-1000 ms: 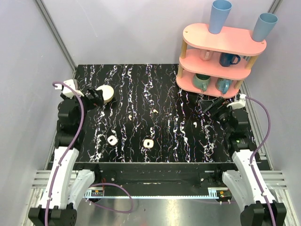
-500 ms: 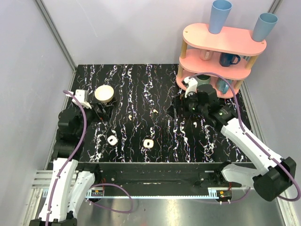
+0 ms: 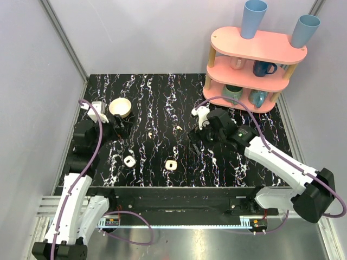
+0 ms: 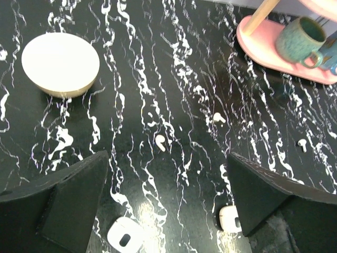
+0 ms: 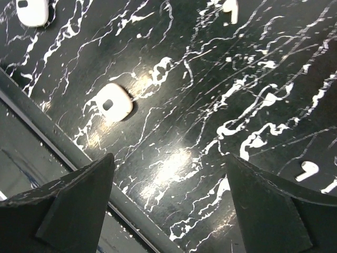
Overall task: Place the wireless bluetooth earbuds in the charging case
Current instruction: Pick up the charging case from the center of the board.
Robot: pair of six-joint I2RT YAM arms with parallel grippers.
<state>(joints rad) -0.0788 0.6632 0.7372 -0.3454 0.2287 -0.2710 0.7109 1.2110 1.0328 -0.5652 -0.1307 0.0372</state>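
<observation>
The right gripper [image 3: 196, 137] has swung away from the pink shelf [image 3: 255, 51] to above the middle of the table [image 3: 162, 97]. The left gripper [image 3: 120, 129] has drawn back from the bowl [image 3: 120, 106].

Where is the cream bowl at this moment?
In the top view, the cream bowl sits far left on the table, beyond the left-hand charging case and an earbud.

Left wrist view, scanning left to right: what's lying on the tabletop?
white bowl → charging case → left earbud → middle earbud → second charging case → right earbud
</observation>
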